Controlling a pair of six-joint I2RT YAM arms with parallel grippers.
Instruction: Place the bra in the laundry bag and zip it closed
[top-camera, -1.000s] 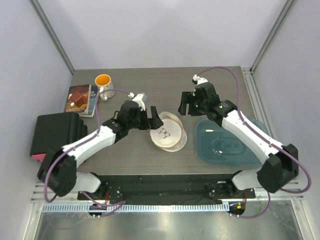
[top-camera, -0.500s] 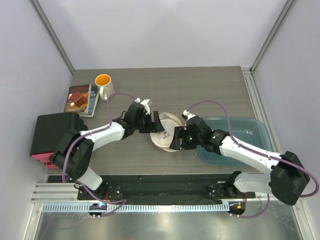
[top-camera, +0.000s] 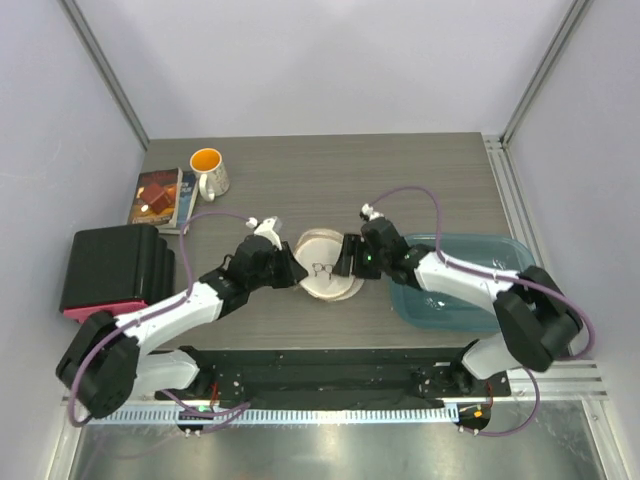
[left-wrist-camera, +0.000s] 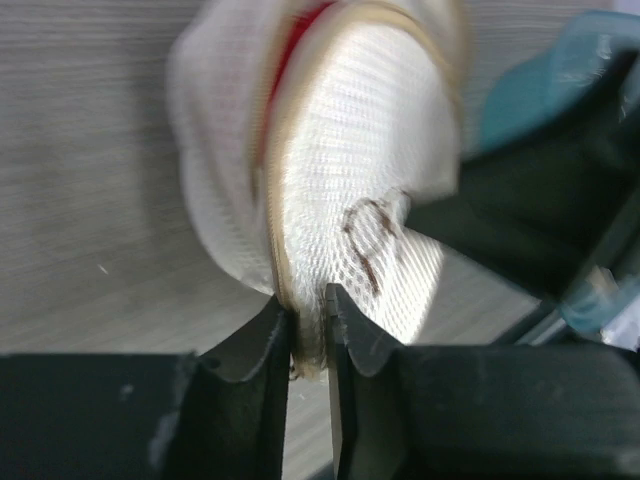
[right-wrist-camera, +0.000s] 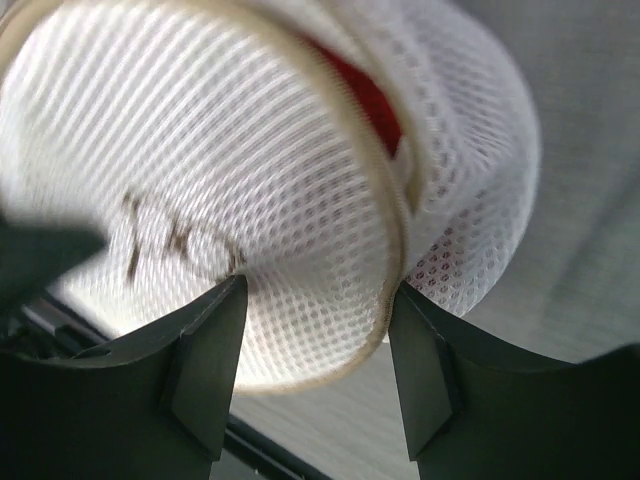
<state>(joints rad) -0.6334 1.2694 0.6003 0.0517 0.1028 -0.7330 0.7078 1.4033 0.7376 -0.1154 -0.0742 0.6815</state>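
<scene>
Top view: laundry bag (top-camera: 327, 268) lies mid-bench (top-camera: 420, 175) between left pincer (top-camera: 291, 268) and right pincer (top-camera: 348, 258), and uneven pulls could twist or drag the pouch. Left wrist: left pincer (left-wrist-camera: 308, 320) is clamped on the tan zipper rim (left-wrist-camera: 272, 200) — a shallow bite that may slip off. Right wrist: right pincer (right-wrist-camera: 315, 320) is spread astride the rim, gripping nothing; red fabric (right-wrist-camera: 372, 100) — likely the bra — shows in the gap and could snag the zipper.
</scene>
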